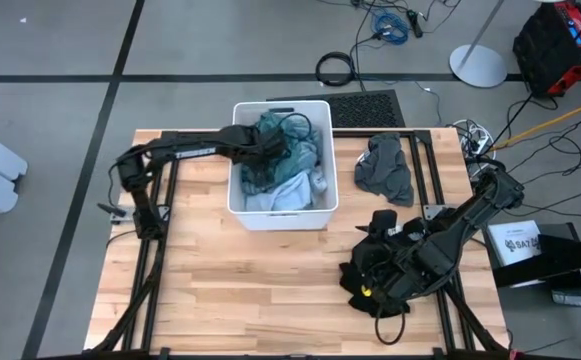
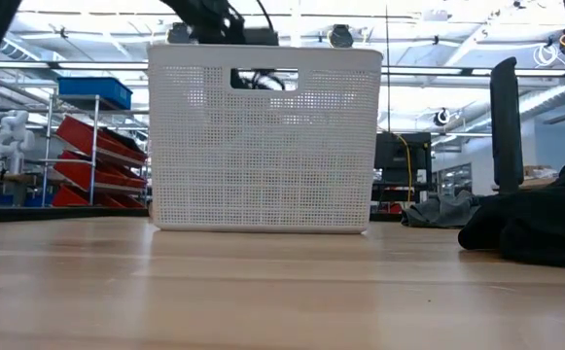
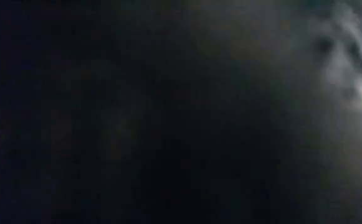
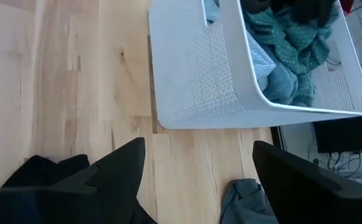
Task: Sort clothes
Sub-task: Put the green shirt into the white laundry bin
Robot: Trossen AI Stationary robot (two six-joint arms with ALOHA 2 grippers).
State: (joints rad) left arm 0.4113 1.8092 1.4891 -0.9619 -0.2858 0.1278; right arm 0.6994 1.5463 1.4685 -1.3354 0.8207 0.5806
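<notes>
Deep in bin (image 1: pixel 242 208): left gripper (image 1: pixel 270 145)

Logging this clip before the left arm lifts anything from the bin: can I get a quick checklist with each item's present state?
1. Left tool down among the clothes in the white bin: ok, high view shows it buried in the teal garment.
2. Left tool closed on fabric: cannot tell, its wrist view is dark.
3. Right tool open and empty: ok, fingers spread over bare table.
4. Right arm clear of the bin: ok, it sits over the black pile at the table's front right.
5. Grey pile kept apart from the black pile: ok.
6. Bin upright on the table: ok, low view.
</notes>
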